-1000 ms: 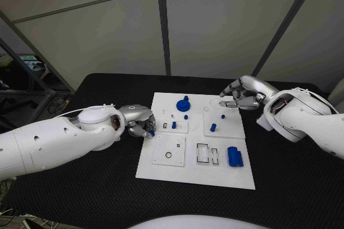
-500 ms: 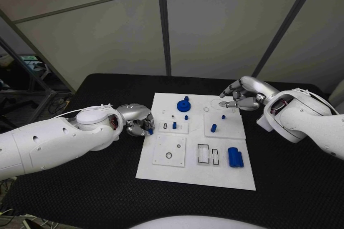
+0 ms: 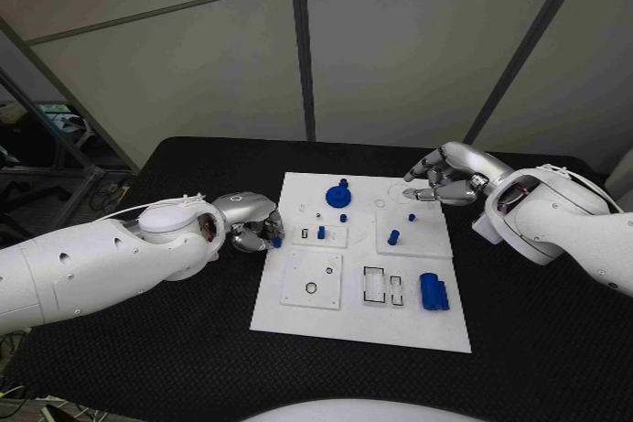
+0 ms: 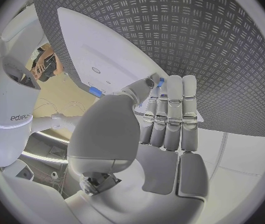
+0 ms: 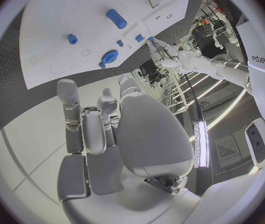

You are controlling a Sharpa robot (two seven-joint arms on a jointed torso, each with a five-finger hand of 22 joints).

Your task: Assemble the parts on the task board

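I note the left robot hand (image 3: 253, 232) pinching a small blue part (image 3: 276, 242) at the board's (image 3: 363, 326) left edge, apparently ready for insertion. The right robot hand (image 3: 442, 179) hovers partly open, empty, over the far corner.

Board (image 3: 363, 326) at table (image 3: 158, 367) centre. Gear (image 3: 337, 196) near board's far edge, cylinder (image 3: 432, 289) by right edge, pegs (image 3: 393, 234) between. Left hand (image 3: 253, 232) beside left edge, right hand (image 3: 446, 180) over far right corner.
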